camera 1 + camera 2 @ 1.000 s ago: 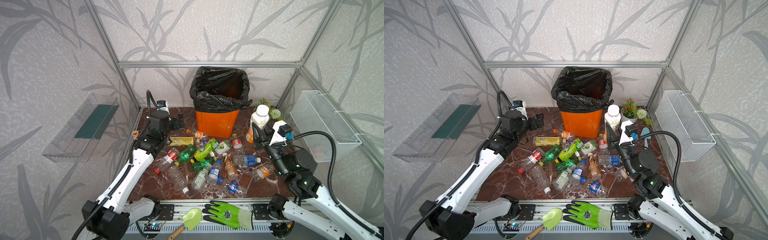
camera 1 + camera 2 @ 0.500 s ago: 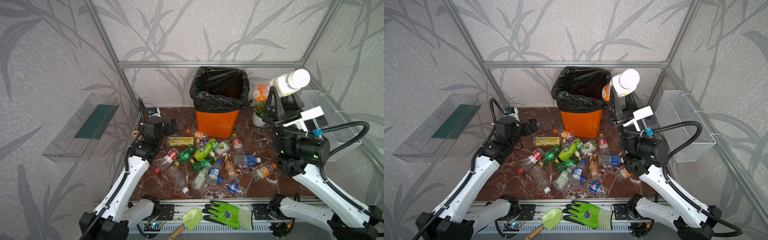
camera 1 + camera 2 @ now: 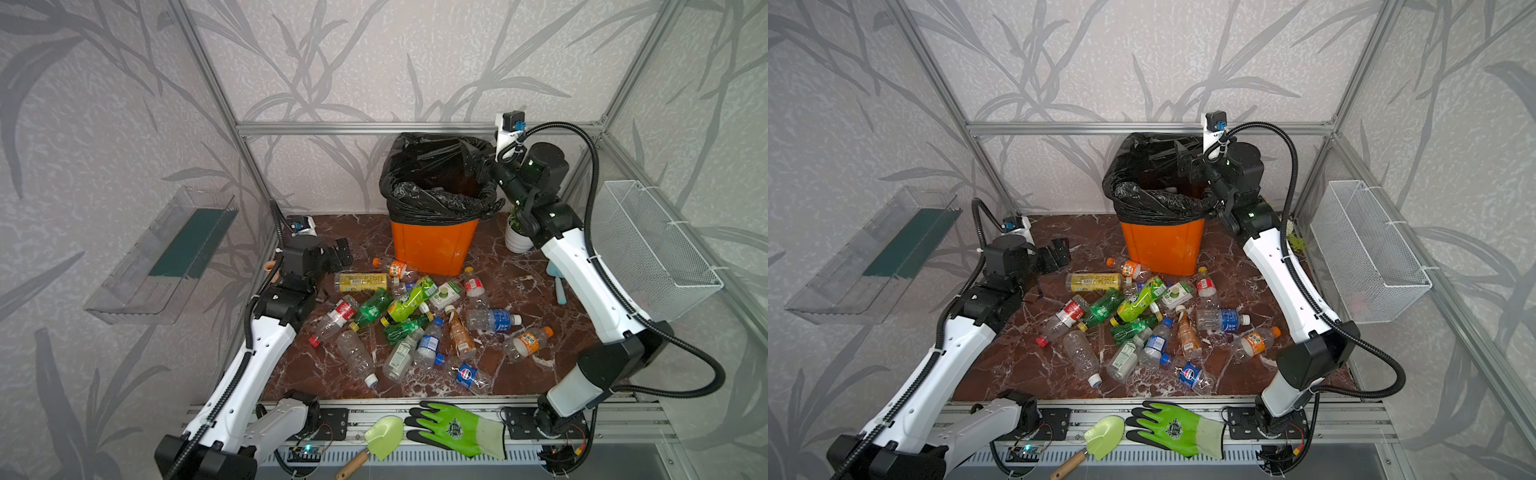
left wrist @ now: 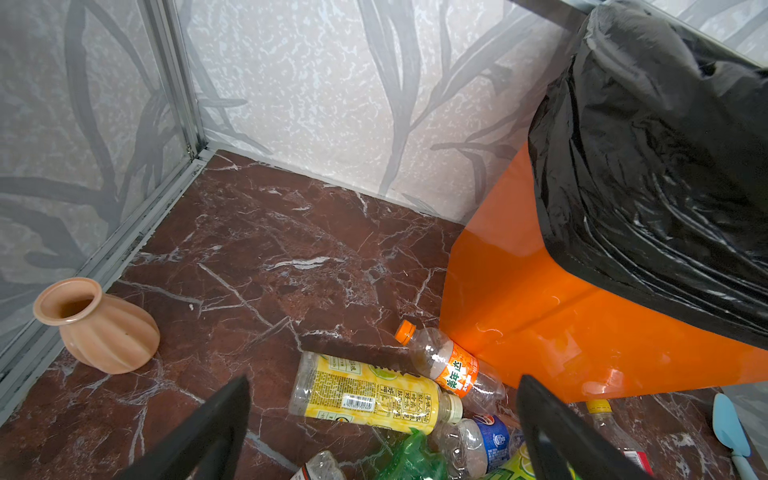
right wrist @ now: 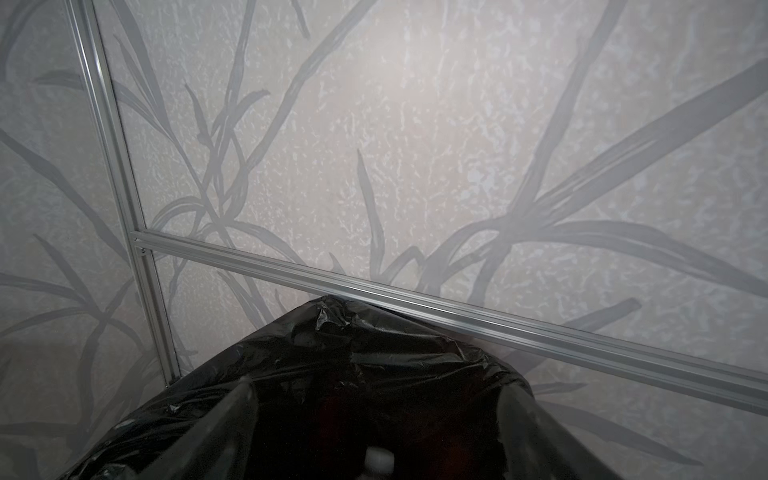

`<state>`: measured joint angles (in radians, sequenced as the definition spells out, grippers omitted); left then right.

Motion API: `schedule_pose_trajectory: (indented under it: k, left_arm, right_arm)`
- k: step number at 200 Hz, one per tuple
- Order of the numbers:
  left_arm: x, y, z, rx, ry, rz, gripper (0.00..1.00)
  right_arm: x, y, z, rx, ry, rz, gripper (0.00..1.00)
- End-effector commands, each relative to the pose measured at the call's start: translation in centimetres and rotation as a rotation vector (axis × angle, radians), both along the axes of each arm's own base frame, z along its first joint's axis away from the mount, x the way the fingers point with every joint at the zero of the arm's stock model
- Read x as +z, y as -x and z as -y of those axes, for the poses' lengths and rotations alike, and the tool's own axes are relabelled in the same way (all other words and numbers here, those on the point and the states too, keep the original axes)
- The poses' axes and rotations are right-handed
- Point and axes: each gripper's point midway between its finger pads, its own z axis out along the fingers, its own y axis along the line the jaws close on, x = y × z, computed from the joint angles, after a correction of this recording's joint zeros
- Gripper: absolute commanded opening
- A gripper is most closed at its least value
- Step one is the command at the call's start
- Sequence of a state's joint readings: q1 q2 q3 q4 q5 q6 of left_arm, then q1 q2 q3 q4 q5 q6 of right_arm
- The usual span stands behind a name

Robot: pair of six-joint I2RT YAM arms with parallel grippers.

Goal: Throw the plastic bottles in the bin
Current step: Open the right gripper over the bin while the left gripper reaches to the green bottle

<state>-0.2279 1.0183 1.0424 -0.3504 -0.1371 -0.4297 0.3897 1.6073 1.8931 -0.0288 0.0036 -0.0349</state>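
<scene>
Near the bin [image 4: 540, 299], a yellow-labelled bottle [image 4: 370, 395] bears Chinese print.

Grey leaf-pattern walls [image 3: 374, 62], aluminium frame rails [image 3: 332, 128], red-brown white-veined marble floor [image 3: 519, 282].

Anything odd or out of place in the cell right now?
A green glove and a trowel lie on the front rail, off the floor: stray clutter. The strewn bottles are expected.
</scene>
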Motion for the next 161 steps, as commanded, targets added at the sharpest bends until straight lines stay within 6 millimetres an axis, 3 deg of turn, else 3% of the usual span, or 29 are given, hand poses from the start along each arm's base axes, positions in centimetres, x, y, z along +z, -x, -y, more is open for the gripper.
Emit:
schedule_pose_trajectory:
  k: [1,18,42,78,99,131,161]
  left_arm:
    - [1.1,1.0,-0.7,0.022,0.004,0.027,0.99]
    - [1.1,1.1,-0.9,0.027,-0.005,0.027,0.99]
    - [0.4,1.1,-0.9,0.029,-0.005,0.0,0.99]
    - [-1.7,0.7,-0.6,0.034,0.021,-0.062,0.99]
    - [-2.6,0.6,0.2,-0.004,0.033,-0.086,0.99]
    - [-3.7,0.3,3.4,-0.21,-0.023,-0.12,0.99]
    - [-5.8,0.8,7.9,-0.393,-0.12,-0.168,0.99]
  right_arm:
    - [8.4,7.7,3.6,-0.035,-0.05,0.201,0.93]
    - [7.8,9.1,4.3,-0.036,-0.048,0.197,0.94]
    - [5.1,9.7,4.9,-0.051,-0.049,0.154,0.96]
    - [-3.2,8.7,6.9,-0.106,-0.096,-0.03,0.96]
    - [-10.0,8.6,7.7,-0.133,-0.132,-0.191,0.96]
    - [-18.7,9.9,9.8,-0.215,-0.183,-0.363,0.96]
    - [-24.3,11.6,12.2,-0.277,-0.255,-0.474,0.96]
